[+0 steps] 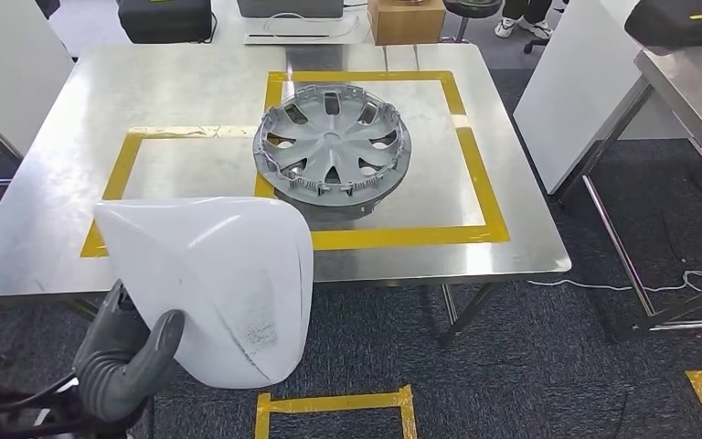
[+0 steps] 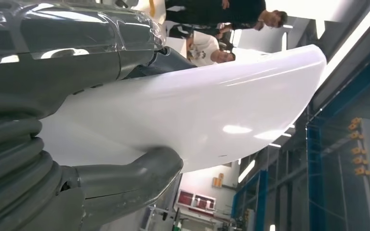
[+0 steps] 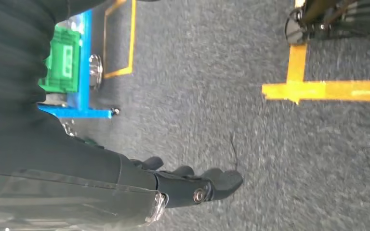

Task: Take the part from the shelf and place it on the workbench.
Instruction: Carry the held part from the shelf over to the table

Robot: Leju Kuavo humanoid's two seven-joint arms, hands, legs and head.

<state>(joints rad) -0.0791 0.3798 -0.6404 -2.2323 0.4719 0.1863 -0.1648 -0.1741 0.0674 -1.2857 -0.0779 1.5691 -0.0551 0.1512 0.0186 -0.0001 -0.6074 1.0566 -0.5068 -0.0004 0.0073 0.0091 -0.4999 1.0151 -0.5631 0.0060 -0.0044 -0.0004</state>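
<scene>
My left hand point(image 1: 123, 361) grips white part point(image 1: 215, 283), raised before steel worktop point(image 1: 46, 229), ready for taped zone beside hubcap point(image 1: 332, 146). Right hand point(image 3: 192, 185) hangs empty, fingers point(image 3: 221, 179) loosely apart.

Glossy white part point(image 1: 224, 279) — before workbench point(image 1: 46, 210)

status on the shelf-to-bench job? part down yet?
Done: the white part is off the shelf, gripped by the left hand, and the robot faces the workbench. In hand: the part hangs over the bench's near edge, not set down. Left: lower it onto the steel top, probably in the left yellow-taped square beside the grey wheel cover, then release. The right hand hangs empty over the carpet.
</scene>
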